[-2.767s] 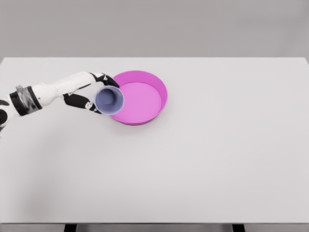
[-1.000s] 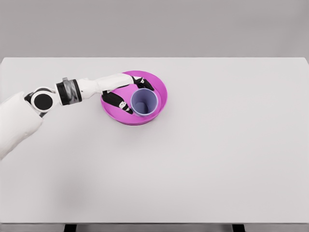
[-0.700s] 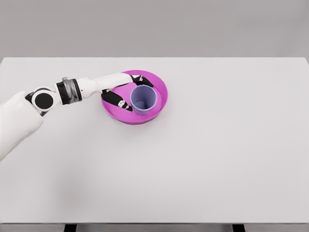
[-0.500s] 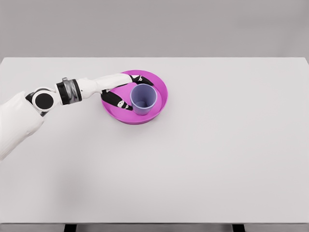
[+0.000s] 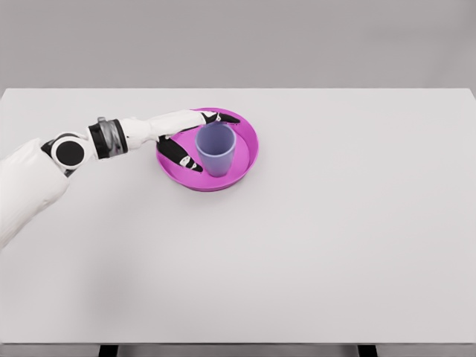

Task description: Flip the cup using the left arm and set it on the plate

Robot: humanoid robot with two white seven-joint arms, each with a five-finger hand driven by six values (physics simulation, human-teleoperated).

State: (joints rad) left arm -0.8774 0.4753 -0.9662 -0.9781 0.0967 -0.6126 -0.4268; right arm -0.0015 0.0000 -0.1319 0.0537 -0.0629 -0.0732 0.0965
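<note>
A pale blue-violet cup (image 5: 216,151) stands upright, mouth up, inside the magenta plate (image 5: 248,152) on the white table. My left hand (image 5: 210,143) reaches in from the left over the plate's left half. Its fingers are stretched out on either side of the cup: the upper fingers (image 5: 222,117) run along the far rim and the thumb (image 5: 183,157) lies in front on the plate floor. The hand looks open, with the fingers beside the cup rather than wrapped around it. The right arm is out of view.
The white table (image 5: 335,223) stretches wide to the right and towards the front edge. My left forearm (image 5: 111,137) lies low over the table's left side.
The cup was carried from left of the plate to its inside and set upright. In the last half second the fingers have straightened and spread away from the cup.
</note>
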